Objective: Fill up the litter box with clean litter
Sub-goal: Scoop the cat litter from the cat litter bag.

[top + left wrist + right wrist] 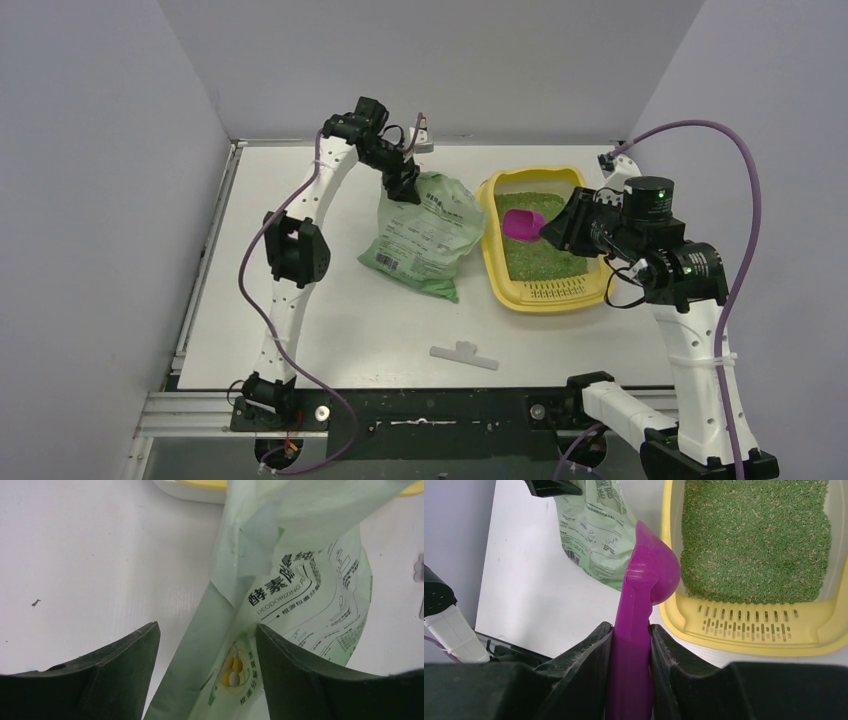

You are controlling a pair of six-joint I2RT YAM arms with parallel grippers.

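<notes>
The yellow litter box (548, 296) sits right of centre, with its slotted grille at the near end (749, 622). Green clean litter (545, 258) covers its floor and also shows in the right wrist view (754, 535). My right gripper (631, 630) is shut on the handle of a magenta scoop (649, 570). It holds the scoop's bowl (522, 223) over the left part of the box. My left gripper (405, 190) is open at the far top end of the light-green printed bag (425, 240). A fold of the bag (300, 595) stands between its fingers (100, 680).
A white plastic clip (464, 354) lies near the table's front edge. The bag lies just left of the box, almost touching its rim. The enclosure's walls stand to the left, back and right. A black rail runs along the near edge by the arm bases.
</notes>
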